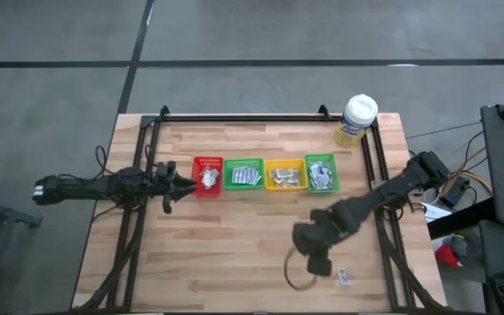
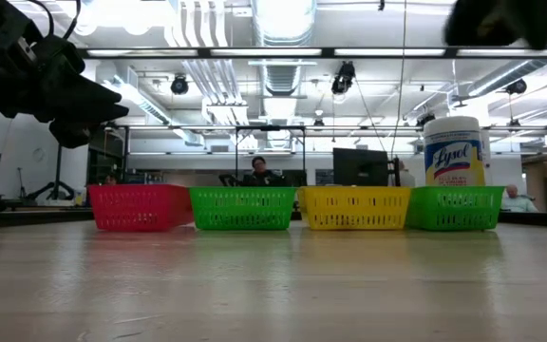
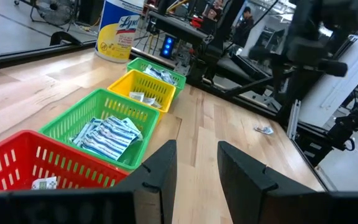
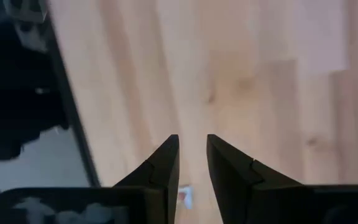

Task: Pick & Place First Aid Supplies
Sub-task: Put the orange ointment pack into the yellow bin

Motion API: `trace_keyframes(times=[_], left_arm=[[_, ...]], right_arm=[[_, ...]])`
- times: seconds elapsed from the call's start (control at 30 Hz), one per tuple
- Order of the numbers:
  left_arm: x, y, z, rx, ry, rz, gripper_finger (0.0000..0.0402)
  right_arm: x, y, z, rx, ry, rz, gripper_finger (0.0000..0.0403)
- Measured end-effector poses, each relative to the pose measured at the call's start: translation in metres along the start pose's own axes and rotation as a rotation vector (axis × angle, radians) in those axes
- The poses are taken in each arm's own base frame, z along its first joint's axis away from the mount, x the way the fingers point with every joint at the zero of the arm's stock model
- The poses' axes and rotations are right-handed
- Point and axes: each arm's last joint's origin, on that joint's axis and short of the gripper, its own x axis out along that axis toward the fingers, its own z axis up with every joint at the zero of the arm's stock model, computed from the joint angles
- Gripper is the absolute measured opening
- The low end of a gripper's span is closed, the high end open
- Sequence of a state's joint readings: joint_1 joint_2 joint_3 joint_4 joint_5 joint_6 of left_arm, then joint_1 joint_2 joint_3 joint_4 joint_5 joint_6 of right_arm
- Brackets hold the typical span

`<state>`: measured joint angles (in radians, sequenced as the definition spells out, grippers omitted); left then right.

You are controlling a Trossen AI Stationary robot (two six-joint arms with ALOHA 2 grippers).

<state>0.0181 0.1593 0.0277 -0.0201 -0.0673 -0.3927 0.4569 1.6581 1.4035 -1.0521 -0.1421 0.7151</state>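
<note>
Four small bins stand in a row at the table's far middle: red (image 1: 207,175), green (image 1: 243,173), yellow (image 1: 284,173) and green (image 1: 320,172), each holding small sachets (image 3: 107,134). One white sachet (image 1: 344,276) lies flat on the wood near the front right, also visible as a small sachet (image 3: 264,129) in the left wrist view. My right gripper (image 1: 318,258) hangs above the table just left of it, pointing down, open with a narrow gap (image 4: 192,146) and nothing between its tips. My left gripper (image 3: 196,155) waits open beside the red bin's left side.
A yellow wipes tub with a white lid (image 1: 357,118) stands at the far right corner, behind the right green bin. Black frame rails (image 1: 383,201) run along the table's sides and far edge. Bare wood (image 1: 234,245) spreads in front of the bins.
</note>
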Motion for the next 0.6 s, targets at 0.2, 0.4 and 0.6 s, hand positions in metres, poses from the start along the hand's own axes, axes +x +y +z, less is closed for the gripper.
trace_keyframes(times=[0.2,0.4,0.6], left_arm=[[0.0,0.0,0.0,0.0,0.001,0.0,0.0113],[0.0,0.0,0.0,0.0,0.002,0.001,0.0113],[0.0,0.0,0.0,0.0,0.003,0.001,0.0113]], right_arm=[[0.008,0.032,-0.035,-0.043,0.046,0.008,0.0086],[0.012,0.055,-0.066,-0.032,0.081,0.011,0.0081],[0.017,0.067,-0.089,-0.026,0.109,0.001,0.0066]])
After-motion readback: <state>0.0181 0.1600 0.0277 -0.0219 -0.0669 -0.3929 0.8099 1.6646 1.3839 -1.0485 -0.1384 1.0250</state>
